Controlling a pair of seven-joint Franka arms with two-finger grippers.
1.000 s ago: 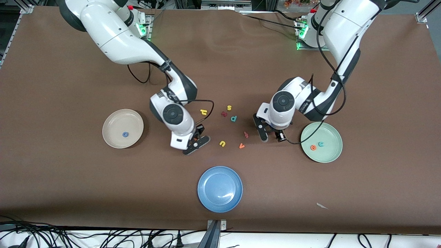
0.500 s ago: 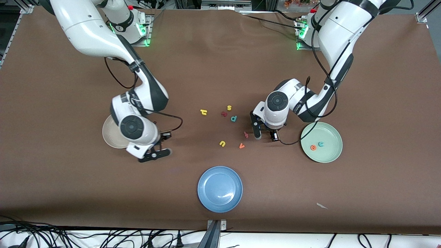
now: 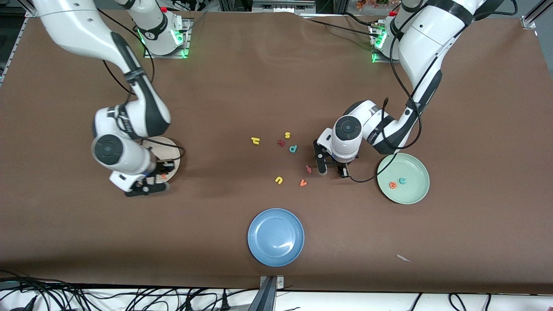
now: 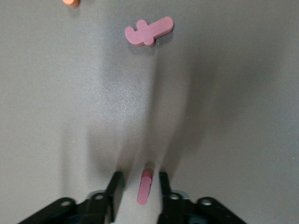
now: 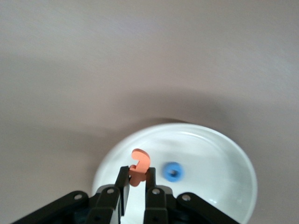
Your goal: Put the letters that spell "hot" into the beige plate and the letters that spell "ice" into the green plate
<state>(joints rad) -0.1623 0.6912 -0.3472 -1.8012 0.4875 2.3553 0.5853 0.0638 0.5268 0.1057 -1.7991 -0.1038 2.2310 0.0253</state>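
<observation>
My right gripper [image 3: 157, 176] [image 5: 137, 173] hangs over the near edge of the beige plate [image 3: 169, 149] [image 5: 210, 149], shut on the orange t [image 5: 139, 167]. The blue o [image 5: 173, 171] lies in that plate. The yellow h [image 3: 255, 140] lies mid-table. My left gripper [image 3: 332, 169] [image 4: 139, 179] is down at the table beside the green plate [image 3: 414, 196], its jaws open, with a small gap on each side of the dark red i [image 4: 145, 187]. The orange e [image 3: 392, 185] and teal c [image 3: 402, 181] lie in the green plate.
Loose letters lie mid-table: yellow s [image 3: 287, 135], yellow u [image 3: 279, 179], teal p [image 3: 293, 149], orange v [image 3: 303, 183] and two dark red shapes [image 3: 281, 142] [image 3: 308, 168]. A blue plate [image 3: 275, 236] sits nearer the front camera. A paper scrap [image 3: 404, 258] lies near the front edge.
My right arm carried the orange t from mid-table to over the beige plate. My left gripper shifted slightly toward the loose letters and its jaws narrowed around the i.
</observation>
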